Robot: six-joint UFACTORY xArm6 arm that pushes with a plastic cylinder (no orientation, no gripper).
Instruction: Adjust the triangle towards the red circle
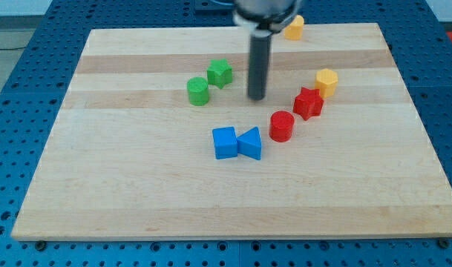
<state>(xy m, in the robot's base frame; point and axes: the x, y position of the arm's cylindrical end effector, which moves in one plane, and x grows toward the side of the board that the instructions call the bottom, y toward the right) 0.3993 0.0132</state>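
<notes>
Our rod: dark, straight and upright, entering from the view's top centre. My tip (257, 99) ends above the middle of the board, touching no block and holding nothing; we carry no fingers, only this bare end.

Blue triangle (250, 143): nearest the view's bottom, below my tip and well apart from it. Its pointed side touches the blue cube (225, 142) on the view's left.

Red circle (282, 126): a short cylinder just up and to the view's right of the triangle, near it but with a small gap between.

Red star-like block (309, 102): further up and right, just beside the red circle.

Yellow hexagonal block (326, 81): next beyond, close to the red star-like block.

Green cylinder (198, 90) and green star-like block (220, 73): side by side on the view's left of our rod.

Yellow block (294, 27): at the far edge, partly hidden by our arm; shape unclear.

Board (136, 193): pale wooden planks, resting on a blue perforated table (18, 74) which shows on all sides.
</notes>
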